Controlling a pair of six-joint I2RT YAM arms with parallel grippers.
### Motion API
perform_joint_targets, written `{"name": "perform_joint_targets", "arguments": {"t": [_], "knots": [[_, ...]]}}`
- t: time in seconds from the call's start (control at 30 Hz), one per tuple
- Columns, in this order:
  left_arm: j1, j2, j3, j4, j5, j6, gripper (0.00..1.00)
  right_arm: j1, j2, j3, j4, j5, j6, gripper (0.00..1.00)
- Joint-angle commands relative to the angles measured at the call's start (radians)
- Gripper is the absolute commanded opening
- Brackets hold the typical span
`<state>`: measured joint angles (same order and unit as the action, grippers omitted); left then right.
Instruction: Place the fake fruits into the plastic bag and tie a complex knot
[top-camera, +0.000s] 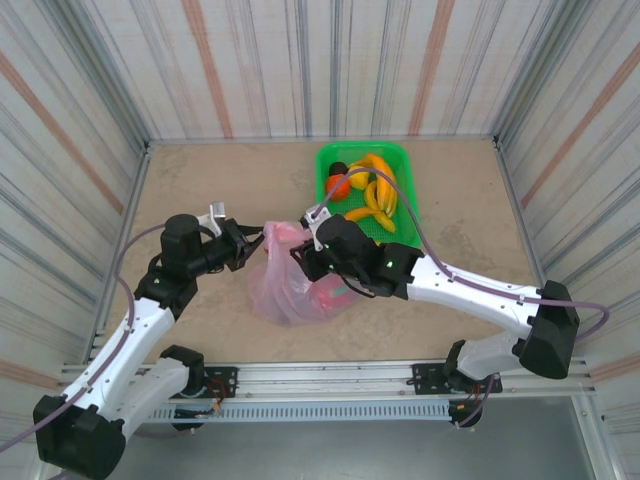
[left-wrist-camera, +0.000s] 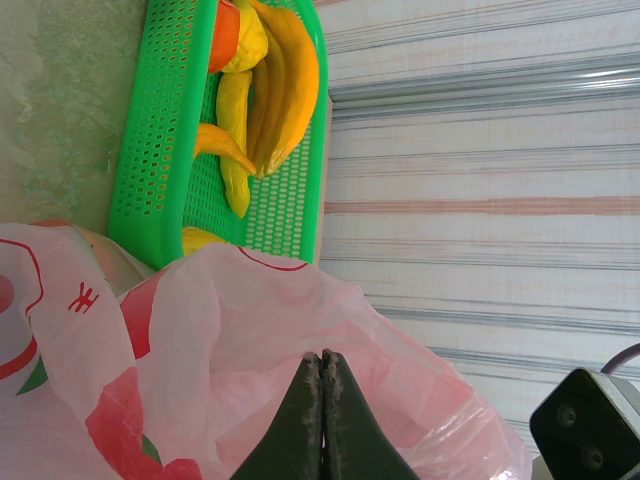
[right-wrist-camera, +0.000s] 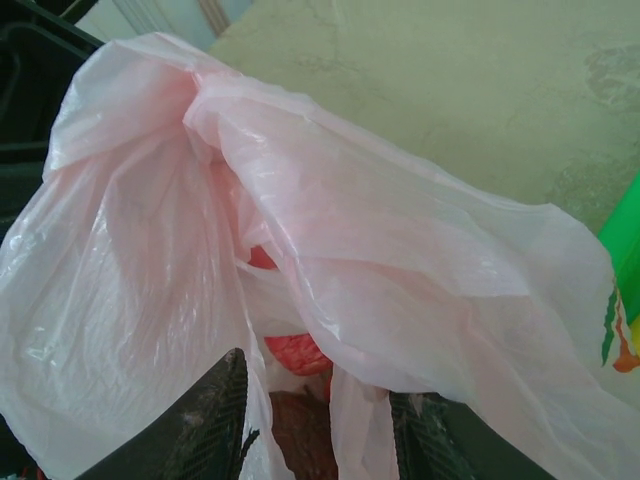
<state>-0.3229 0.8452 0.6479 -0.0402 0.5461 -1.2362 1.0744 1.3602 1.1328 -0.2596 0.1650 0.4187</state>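
Bananas (top-camera: 380, 195) and an orange (top-camera: 338, 185) sit in the basket (top-camera: 321, 170) — filling looks unfinished, no knot yet. Left fingers (left-wrist-camera: 300, 430) are closed on the bag (top-camera: 285, 290). Right fingers (right-wrist-camera: 215, 420) stand apart in its mouth — whether they hold fruit, I can't tell.

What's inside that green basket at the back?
Yellow bananas, an orange fruit and a dark round one lie in the green basket. Anything beneath the bananas is covered.
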Motion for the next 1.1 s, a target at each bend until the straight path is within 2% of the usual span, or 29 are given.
{"name": "perform_joint_targets", "arguments": {"t": [0.0,0.23,0.33,0.47,0.5,1.07], "knots": [[-0.009,-0.005,0.029,-0.012,0.002,0.003,0.0,0.008,0.023,0.02,0.02,0.037,-0.045,0.42],[-0.01,-0.005,0.031,-0.013,0.002,0.006,0.0,0.008,0.033,0.023,0.026,0.056,-0.051,0.33],[-0.01,-0.003,0.033,-0.014,0.002,0.009,0.0,0.008,0.032,0.019,0.036,0.059,-0.049,0.23],[-0.011,-0.001,0.033,-0.016,0.001,0.011,0.0,0.009,0.026,0.017,0.033,0.057,-0.047,0.02],[-0.012,0.0,0.033,-0.017,0.0,0.011,0.0,0.008,0.024,0.015,0.031,0.059,-0.046,0.0],[-0.01,-0.009,0.029,-0.04,-0.068,0.059,0.0,0.022,-0.126,0.002,-0.204,0.014,0.063,0.0]]}}
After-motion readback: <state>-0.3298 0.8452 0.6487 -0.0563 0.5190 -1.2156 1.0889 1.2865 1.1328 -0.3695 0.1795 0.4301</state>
